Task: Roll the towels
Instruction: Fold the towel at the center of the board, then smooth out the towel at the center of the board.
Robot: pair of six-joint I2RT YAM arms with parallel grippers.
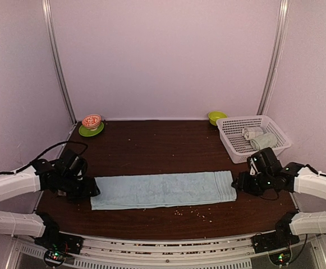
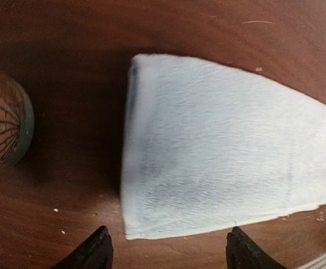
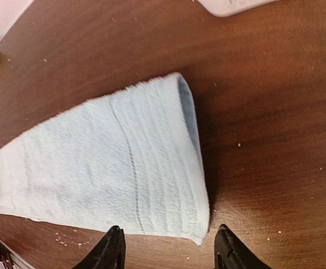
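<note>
A light blue towel (image 1: 163,189) lies flat, folded into a long strip, across the middle of the table. My left gripper (image 1: 91,191) is open and empty just off its left end; in the left wrist view the towel's end (image 2: 207,162) lies ahead of my gripper (image 2: 168,252). My right gripper (image 1: 238,184) is open and empty at its right end; the right wrist view shows the hemmed end (image 3: 151,179) just ahead of my gripper (image 3: 171,249). Two rolled pale towels (image 1: 258,138) lie in the basket; no dark mark shows.
A white basket (image 1: 251,137) stands at the back right, with a green bowl (image 1: 216,117) beside it. A patterned bowl on a green saucer (image 1: 91,124) stands at the back left. Crumbs (image 1: 193,212) lie near the front edge. A rounded brick-patterned object (image 2: 0,129) shows at the left.
</note>
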